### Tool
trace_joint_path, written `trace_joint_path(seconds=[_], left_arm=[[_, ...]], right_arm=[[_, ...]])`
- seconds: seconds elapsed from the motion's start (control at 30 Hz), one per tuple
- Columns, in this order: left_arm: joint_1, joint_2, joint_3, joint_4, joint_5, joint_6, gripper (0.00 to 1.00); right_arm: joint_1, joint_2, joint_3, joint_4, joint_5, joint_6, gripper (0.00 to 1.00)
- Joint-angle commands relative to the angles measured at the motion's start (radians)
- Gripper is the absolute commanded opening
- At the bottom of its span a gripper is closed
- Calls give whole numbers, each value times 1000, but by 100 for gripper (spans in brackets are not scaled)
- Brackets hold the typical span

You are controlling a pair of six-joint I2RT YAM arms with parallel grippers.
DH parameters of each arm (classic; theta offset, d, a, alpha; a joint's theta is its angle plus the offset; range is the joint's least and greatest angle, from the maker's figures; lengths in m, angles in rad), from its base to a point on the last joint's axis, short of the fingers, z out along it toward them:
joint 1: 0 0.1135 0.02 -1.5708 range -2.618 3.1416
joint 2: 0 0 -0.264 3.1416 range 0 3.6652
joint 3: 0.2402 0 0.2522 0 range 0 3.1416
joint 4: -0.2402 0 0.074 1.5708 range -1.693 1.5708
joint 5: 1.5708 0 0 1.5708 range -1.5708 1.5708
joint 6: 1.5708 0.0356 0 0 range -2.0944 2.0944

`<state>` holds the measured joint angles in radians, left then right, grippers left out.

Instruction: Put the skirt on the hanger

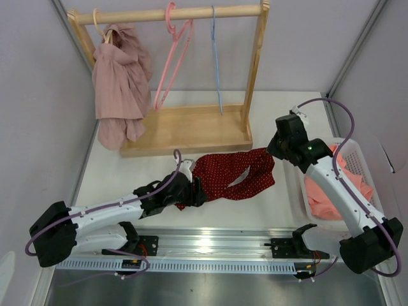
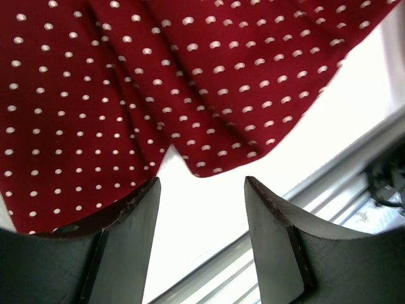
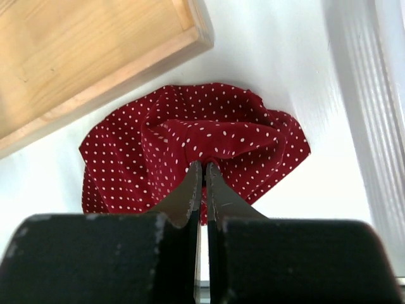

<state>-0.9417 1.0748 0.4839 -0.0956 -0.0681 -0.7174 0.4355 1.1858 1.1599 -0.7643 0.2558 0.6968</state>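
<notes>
The skirt (image 1: 233, 173) is red with white dots and lies bunched on the white table in front of the rack. My right gripper (image 1: 270, 152) is shut on a fold at its right edge, as the right wrist view shows (image 3: 203, 163). My left gripper (image 1: 193, 190) is at the skirt's left end; its jaws stand open and empty (image 2: 201, 182), with the skirt's hem (image 2: 190, 95) just beyond them. An empty pink hanger (image 1: 173, 54) and a thin blue hanger (image 1: 217, 60) hang on the wooden rail (image 1: 169, 14).
A wooden rack with a base tray (image 1: 191, 131) stands at the back. A pink garment (image 1: 120, 83) hangs on a hanger at the rail's left end. A white basket (image 1: 357, 156) with orange-pink clothes (image 1: 331, 191) stands at the right. A metal rail (image 1: 210, 245) runs along the near edge.
</notes>
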Motion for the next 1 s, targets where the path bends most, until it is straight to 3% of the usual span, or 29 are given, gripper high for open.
trace_joint_path(seconds=[0.0,0.3,0.97], left_arm=[[-32,36,-11,77,-101,-31,61],[-86,160,21,161,-177,-99,60],[-86,310,104,175,-183,-151,40]], right_arm=[[-23,15,50,33,-55,-31,0],[-35,23,43,33,-67,-37,0],[-89,0,1,25,-78,-63,0]])
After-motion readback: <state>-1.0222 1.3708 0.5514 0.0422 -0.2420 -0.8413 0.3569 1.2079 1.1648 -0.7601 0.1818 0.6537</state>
